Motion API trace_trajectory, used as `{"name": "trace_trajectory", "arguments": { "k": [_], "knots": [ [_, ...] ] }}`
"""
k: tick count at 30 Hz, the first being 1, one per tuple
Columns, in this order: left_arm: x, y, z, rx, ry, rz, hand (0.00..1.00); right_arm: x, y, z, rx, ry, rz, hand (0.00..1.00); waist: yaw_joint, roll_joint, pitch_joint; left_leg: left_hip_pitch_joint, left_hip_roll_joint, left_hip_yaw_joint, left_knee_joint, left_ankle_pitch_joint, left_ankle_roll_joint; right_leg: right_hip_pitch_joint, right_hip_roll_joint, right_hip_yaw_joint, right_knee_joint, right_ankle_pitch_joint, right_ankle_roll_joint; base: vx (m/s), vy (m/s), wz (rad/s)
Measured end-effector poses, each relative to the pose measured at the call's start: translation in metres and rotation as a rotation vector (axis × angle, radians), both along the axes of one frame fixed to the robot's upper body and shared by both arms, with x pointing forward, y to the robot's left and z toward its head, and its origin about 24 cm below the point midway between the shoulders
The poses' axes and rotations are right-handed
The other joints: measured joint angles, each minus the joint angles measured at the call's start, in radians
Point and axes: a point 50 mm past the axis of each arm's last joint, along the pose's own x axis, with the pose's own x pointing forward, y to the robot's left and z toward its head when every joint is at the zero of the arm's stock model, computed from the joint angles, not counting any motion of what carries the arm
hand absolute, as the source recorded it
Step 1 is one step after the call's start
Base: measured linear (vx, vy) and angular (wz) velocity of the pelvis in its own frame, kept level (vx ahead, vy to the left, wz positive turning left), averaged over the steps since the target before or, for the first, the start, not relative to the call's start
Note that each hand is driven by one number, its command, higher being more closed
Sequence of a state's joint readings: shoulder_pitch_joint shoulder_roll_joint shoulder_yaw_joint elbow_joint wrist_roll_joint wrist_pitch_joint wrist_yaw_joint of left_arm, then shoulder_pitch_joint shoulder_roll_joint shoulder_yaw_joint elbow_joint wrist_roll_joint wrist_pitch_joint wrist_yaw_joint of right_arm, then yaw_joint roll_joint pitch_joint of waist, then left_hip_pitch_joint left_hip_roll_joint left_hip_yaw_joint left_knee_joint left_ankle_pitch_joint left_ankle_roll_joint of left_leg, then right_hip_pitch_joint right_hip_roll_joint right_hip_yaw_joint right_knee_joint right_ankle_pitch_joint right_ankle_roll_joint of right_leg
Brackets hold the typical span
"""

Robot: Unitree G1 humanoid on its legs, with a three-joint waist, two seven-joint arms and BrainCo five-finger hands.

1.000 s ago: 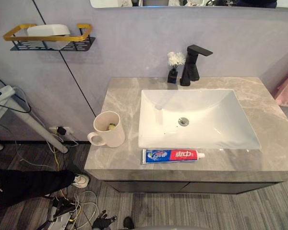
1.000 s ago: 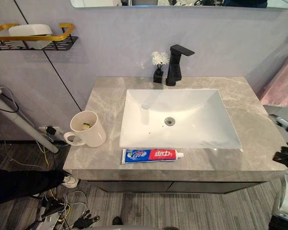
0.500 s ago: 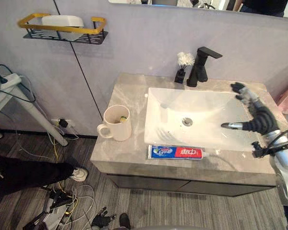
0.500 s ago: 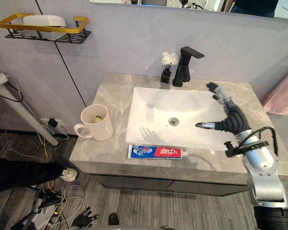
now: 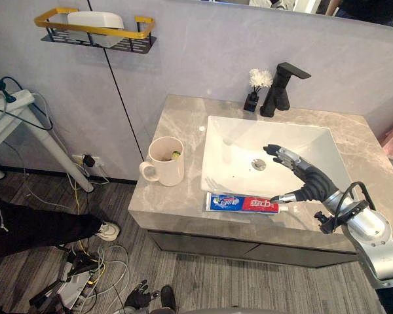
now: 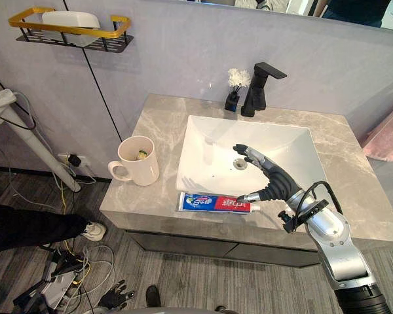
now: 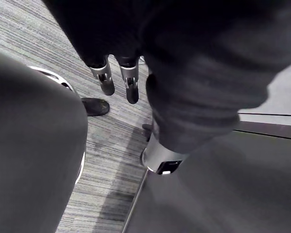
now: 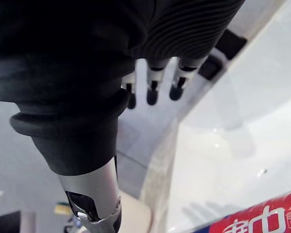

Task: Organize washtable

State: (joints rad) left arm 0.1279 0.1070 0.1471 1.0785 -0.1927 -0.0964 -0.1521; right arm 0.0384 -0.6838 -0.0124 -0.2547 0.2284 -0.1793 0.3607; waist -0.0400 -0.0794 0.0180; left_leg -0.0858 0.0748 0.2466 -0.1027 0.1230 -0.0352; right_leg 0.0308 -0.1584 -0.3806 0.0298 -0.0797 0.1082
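Right hand (image 6: 274,183) spread above the sink (image 6: 206,147), thumb seemingly touching the toothpaste (image 6: 209,203); left hand (image 7: 106,81) hangs relaxed.

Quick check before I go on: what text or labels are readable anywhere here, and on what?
Toothpaste tube: white characters on its red half, a logo on its blue half; too small or cut off to read.
Mug, faucet, wall shelf: no print visible.
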Motion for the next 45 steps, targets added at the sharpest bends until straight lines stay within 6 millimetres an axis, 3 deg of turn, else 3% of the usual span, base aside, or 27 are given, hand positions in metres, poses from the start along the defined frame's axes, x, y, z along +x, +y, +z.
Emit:
{"name": "trace_trajectory", "arguments": {
  "k": [12,33,45],
  "knots": [
    [0.002,0.003,0.001,0.001,-0.006,-0.004,0.0,-0.003,-0.003,-0.02,-0.035,0.082,-0.013,0.0,0.002,-0.013,0.01,-0.006,-0.009,0.001,-0.001,0.0,-0.001,-0.005,-0.001,-0.005,-0.003,0.003,0.006,0.0,0.003,0.01],
    [0.013,0.003,0.003,0.002,-0.03,-0.014,0.0,-0.004,-0.011,-0.017,-0.156,0.082,-0.017,0.0,0.007,-0.011,0.061,-0.024,-0.01,-0.001,0.005,0.0,-0.001,-0.018,0.0,-0.005,-0.006,0.004,0.007,0.01,0.001,0.0],
    [0.019,0.003,0.005,0.002,-0.05,-0.019,0.0,-0.011,-0.013,-0.026,-0.183,0.137,0.001,0.0,0.018,-0.018,0.082,-0.042,-0.014,-0.027,0.005,0.0,0.0,-0.023,0.0,-0.025,-0.009,0.004,0.007,0.01,0.003,0.05]
  ]
}}
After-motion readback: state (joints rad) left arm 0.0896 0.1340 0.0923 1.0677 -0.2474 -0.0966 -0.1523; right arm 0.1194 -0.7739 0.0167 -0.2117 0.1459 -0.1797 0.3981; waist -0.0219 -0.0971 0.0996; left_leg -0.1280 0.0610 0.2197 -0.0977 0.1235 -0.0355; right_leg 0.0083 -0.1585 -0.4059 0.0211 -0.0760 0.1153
